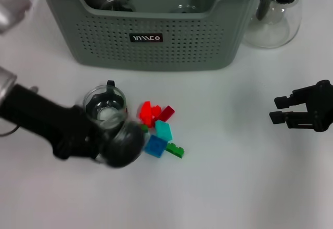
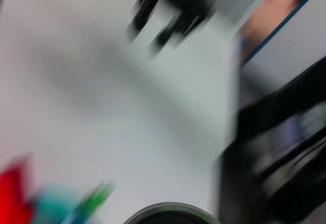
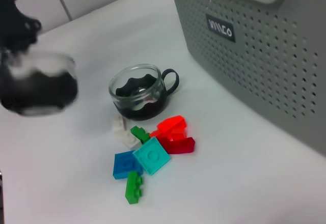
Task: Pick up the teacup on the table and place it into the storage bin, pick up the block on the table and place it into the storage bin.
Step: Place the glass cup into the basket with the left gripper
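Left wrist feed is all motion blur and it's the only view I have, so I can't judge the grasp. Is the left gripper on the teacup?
Observer: Yes. The right wrist view shows the left gripper holding a glass teacup, with a second one on the table.
Operator: Second cup upright?
Observer: Yes, it stands upright on the table, with its black handle toward the storage bin.
Operator: Right arm?
Observer: The right gripper is open and holds nothing. It is over the right side of the table, well apart from the blocks clustered next to the second teacup.
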{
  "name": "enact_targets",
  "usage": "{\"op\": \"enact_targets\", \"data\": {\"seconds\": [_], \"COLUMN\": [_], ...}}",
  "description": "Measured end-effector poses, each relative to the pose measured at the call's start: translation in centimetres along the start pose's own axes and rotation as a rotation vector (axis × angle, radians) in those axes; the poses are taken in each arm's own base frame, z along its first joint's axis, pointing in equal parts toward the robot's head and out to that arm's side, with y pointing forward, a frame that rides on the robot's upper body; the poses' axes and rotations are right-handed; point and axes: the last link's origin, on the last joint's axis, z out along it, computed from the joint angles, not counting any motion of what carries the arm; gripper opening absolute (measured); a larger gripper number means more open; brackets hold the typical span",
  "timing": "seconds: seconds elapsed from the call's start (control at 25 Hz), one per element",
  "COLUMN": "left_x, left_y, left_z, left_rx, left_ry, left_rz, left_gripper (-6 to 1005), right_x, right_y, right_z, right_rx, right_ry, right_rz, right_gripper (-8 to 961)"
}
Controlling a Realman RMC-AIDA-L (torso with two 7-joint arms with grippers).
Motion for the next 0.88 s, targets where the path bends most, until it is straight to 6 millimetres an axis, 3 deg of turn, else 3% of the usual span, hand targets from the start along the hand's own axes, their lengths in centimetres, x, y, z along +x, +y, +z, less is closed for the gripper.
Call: {"op": "enact_targets", "data": {"seconds": [0.2, 0.28, 0.4, 0.64, 0.72, 0.88], "left_x": [2.8, 4.6, 7.0, 14.0, 16.9, 20.0], "left_y": [0.1, 0.2, -0.3, -4.0, -5.4, -7.6], "left_z": [-2.3, -3.6, -5.5, -7.0, -6.7, -4.5], "left_rx": [-0.122, -0.102, -0.01, 0.221, 0.307, 0.482], "left_ry": [0.425, 0.651, 0.83, 0.798, 0.69, 0.471], "left_rz": [0.096, 0.135, 0.161, 0.017, -0.04, -0.102], "left_gripper": [69, 74, 81, 95, 100, 109], "right_x": [-0.1, -0.1, 0.0, -0.2, -0.2, 0.1], "right_y": [-0.1, -0.1, -0.1, -0.4, -0.4, -0.1], "right_z": [0.0, 0.1, 0.2, -0.3, -0.3, 0.2], "right_rx": [0.002, -0.001, -0.004, 0.022, 0.023, -0.003], "right_ry": [-0.009, -0.011, -0.015, -0.071, -0.089, -0.112], "right_rz": [-0.002, -0.005, -0.009, -0.022, -0.024, -0.023], "right_gripper": [425, 425, 425, 425, 425, 424]}}
